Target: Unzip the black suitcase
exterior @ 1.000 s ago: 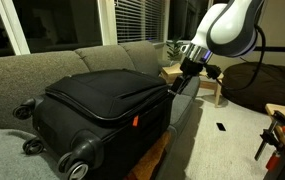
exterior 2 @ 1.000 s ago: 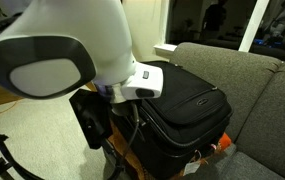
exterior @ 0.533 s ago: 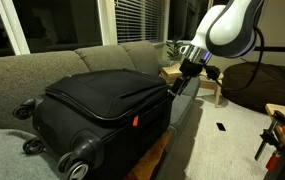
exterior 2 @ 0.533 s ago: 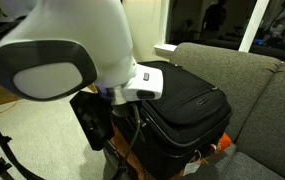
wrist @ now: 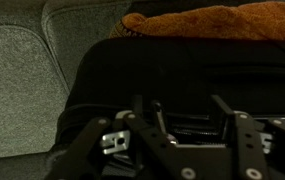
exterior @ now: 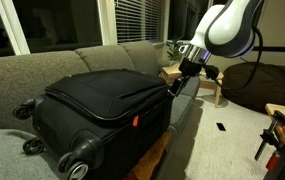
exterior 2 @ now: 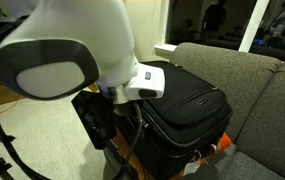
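Note:
The black suitcase [exterior: 102, 100] lies flat on the grey couch [exterior: 42, 65], wheels [exterior: 79, 165] toward the camera and a small red tag [exterior: 136, 121] on its front side. In an exterior view my gripper [exterior: 178, 84] hangs at the suitcase's far end, by the couch arm. The white arm [exterior 2: 72, 50] hides most of the gripper from the opposite side, where the suitcase [exterior 2: 187, 100] shows behind it. In the wrist view the gripper [wrist: 182, 110] stands open low over the dark fabric of the suitcase [wrist: 132, 70]. Whether a zipper pull lies between the fingers is too dark to tell.
A fuzzy orange-brown cloth [wrist: 207, 22] lies beyond the suitcase's far edge. A wooden side table [exterior: 210, 88] and a plant [exterior: 172, 48] stand beside the couch arm. A small dark object [exterior: 221, 127] lies on the pale carpet. Windows with blinds run behind the couch.
The arm has stayed at the suitcase's end with only a slight shift of the wrist. The suitcase has not moved.

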Controlling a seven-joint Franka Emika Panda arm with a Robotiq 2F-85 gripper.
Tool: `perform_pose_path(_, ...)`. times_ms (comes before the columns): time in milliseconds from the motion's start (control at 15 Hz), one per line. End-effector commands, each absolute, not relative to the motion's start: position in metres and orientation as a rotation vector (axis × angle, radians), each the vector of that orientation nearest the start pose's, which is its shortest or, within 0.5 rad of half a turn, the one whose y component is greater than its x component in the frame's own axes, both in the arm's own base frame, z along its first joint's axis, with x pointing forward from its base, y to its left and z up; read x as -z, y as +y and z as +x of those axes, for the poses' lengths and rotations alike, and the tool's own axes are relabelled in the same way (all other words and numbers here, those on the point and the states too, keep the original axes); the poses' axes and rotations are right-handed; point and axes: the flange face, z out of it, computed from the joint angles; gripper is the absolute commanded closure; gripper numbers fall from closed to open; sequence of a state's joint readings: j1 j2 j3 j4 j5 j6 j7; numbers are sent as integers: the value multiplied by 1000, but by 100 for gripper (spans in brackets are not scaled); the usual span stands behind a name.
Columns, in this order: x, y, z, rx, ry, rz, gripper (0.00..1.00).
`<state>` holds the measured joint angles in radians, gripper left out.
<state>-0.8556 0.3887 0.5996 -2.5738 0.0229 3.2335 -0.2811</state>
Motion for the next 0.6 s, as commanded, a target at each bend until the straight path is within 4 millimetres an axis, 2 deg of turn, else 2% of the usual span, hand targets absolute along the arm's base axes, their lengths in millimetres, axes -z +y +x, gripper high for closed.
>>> perform_pose_path(0,-183,-109,459,584,75,-2977,61)
perform_pose_path(267,-183,-109,460,584,69,-2977,88)
perform_pose_path(533,-183,-110,462,584,66,-2977,97)
